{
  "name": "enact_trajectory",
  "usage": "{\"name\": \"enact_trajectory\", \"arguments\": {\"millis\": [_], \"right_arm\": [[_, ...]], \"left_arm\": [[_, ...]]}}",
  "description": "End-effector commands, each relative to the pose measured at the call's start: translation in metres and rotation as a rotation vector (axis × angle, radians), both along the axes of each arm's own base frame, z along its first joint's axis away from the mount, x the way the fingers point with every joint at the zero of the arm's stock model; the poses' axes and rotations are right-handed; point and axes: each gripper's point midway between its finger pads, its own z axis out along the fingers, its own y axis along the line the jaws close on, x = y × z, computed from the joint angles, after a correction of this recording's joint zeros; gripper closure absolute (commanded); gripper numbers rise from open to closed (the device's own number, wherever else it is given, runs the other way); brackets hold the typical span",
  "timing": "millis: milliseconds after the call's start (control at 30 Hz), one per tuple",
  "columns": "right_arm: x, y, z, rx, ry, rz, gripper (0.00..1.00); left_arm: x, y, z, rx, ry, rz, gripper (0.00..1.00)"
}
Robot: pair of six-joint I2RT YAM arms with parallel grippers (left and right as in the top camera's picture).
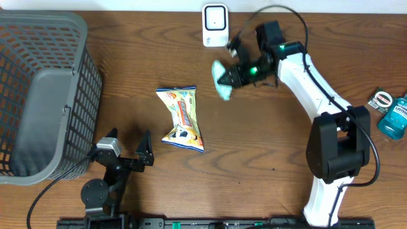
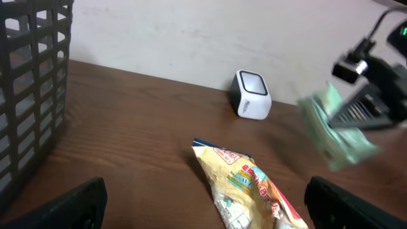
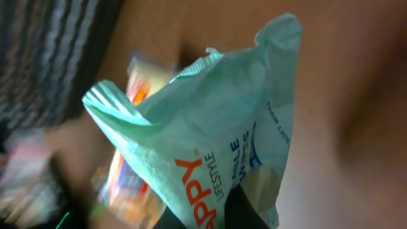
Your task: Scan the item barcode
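A mint-green wipes packet [image 1: 222,83] hangs above the table, just below the white barcode scanner [image 1: 215,25]. My right gripper [image 1: 234,76] is shut on the packet's edge. In the right wrist view the packet [image 3: 210,127] fills the frame, its lower end pinched between my dark fingers [image 3: 245,210], and the picture is blurred. In the left wrist view the packet [image 2: 334,130] floats to the right of the scanner [image 2: 252,94]. My left gripper [image 1: 127,146] is raised near the front edge, open and holding nothing.
A yellow snack bag [image 1: 181,117] lies mid-table, in front of my left gripper [image 2: 210,205]. A grey mesh basket [image 1: 44,95] stands at the left. A teal bottle [image 1: 394,117] and a small red-and-white pack [image 1: 382,98] lie at the right edge.
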Motion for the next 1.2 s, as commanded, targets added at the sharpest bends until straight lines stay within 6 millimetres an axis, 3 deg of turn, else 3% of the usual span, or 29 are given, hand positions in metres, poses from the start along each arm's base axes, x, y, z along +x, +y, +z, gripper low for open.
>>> {"name": "enact_trajectory", "arguments": {"millis": [0,367,733,967,1167], "right_arm": [[0.037,-0.011,0.004,-0.118,-0.083,-0.207,0.99],[0.122,0.002,0.054,-0.141,-0.542,-0.400,0.99],[0.207,0.015,0.040,-0.169,-0.654,-0.507,0.99],[0.226,0.022,0.027,-0.214,-0.660,-0.535,0.99],[0.219,0.014,0.034,-0.288,-0.622,-0.556,0.99]], "left_arm": [[-0.001,-0.002,-0.016,-0.003,0.045,-0.013,0.02],[-0.001,-0.002,-0.016,-0.003,0.045,-0.013,0.02],[-0.001,-0.002,-0.016,-0.003,0.045,-0.013,0.02],[-0.001,-0.002,-0.016,-0.003,0.045,-0.013,0.02],[-0.001,-0.002,-0.016,-0.003,0.045,-0.013,0.02]]}}
